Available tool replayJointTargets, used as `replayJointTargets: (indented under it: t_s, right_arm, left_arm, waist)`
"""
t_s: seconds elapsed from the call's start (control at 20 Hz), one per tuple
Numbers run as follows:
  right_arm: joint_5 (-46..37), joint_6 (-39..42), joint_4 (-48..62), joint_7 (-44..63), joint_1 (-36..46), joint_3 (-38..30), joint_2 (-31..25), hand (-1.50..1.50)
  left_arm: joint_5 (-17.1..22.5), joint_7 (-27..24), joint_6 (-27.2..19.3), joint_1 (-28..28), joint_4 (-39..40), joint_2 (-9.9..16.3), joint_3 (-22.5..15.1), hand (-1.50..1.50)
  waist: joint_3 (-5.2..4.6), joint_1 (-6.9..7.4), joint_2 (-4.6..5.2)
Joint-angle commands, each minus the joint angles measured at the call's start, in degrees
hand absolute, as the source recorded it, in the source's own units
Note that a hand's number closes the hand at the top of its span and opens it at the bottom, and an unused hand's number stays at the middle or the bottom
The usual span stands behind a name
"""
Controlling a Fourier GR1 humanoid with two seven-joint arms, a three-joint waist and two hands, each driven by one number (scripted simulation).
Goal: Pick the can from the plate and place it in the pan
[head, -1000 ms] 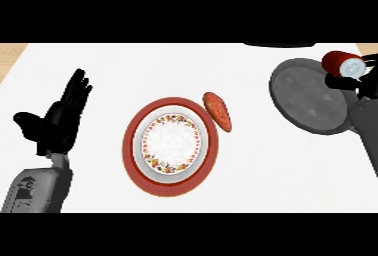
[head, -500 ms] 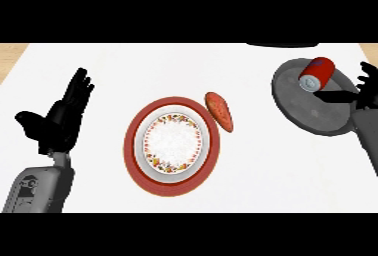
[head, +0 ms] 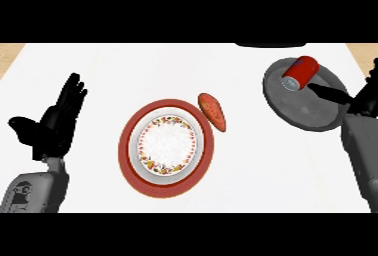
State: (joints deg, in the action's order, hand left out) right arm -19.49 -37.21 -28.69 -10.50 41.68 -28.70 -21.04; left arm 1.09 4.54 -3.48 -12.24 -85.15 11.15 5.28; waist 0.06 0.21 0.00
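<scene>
1. White counter [head: 244, 180] fills your view, with a tan strip of floor showing at both upper corners.
2. Your right hand [head: 362, 97] sits at the right edge. One straight black finger [head: 325, 92] points left across the pan toward the can; it ends just short of the can and is not closed round it. The rest of that hand is partly cut off by the edge, so you see only that pointing finger and a dark palm.
3. Just past that fingertip lies the can [head: 299, 72]: red body, silver end facing down and left, tipped on its side inside the pan at its upper left part.
4. The pan [head: 306, 107] is dark grey and round, at the upper right of the counter, with your right grey forearm below it.
5. Your left hand [head: 52, 125] rests at the left edge, fingers straight and pointing up, thumb spread out to the left, holding nothing, well apart from everything else.
6. Between your hands, at the middle, sits the plate [head: 166, 147]: a red outer rim, then a white dish with a patterned border.
7. Beside the plate's upper right rim lies a small orange-red oval object [head: 212, 111], tilted; you cannot tell what it is.
</scene>
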Motion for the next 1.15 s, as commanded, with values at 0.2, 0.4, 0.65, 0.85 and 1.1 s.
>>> replayJointTargets:
  t_s: [0.2, 0.4, 0.65, 0.85, 1.1]
  right_arm:
    - [9.3, 11.3, -22.7, -3.6, -13.9, 0.9, 9.1, -1.50]
    - [9.0, 13.1, -37.6, 0.2, -22.5, 5.3, 12.9, -1.50]
    - [6.7, 13.1, -58.1, 8.3, -35.4, 10.4, 16.4, -1.50]
    - [4.1, 14.0, -74.4, 13.5, -48.0, 16.3, 20.8, -1.50]
    - [-3.0, 14.3, -92.4, 23.3, -60.5, 22.3, 20.9, -1.50]
  left_arm:
    - [0.5, -0.5, 0.2, 4.1, -1.7, 1.5, 2.2, 0.00]
    - [-0.2, 1.2, -1.4, 2.1, -1.0, 1.2, 2.5, 0.00]
    - [1.3, 1.8, 0.9, 3.6, -1.9, 2.0, 2.6, 0.00]
    - [0.9, 0.0, -0.1, 1.8, -0.7, 1.8, 3.4, 0.00]
    - [0.9, -1.9, 1.0, 1.3, 1.5, 1.3, 3.0, 0.00]
  waist:
    - [-0.21, -2.68, -1.24]
    - [-0.32, -4.28, -1.62]
    - [-0.35, -3.92, -1.37]
    - [-0.30, -3.40, -0.83]
    - [-0.18, -1.60, -0.23]
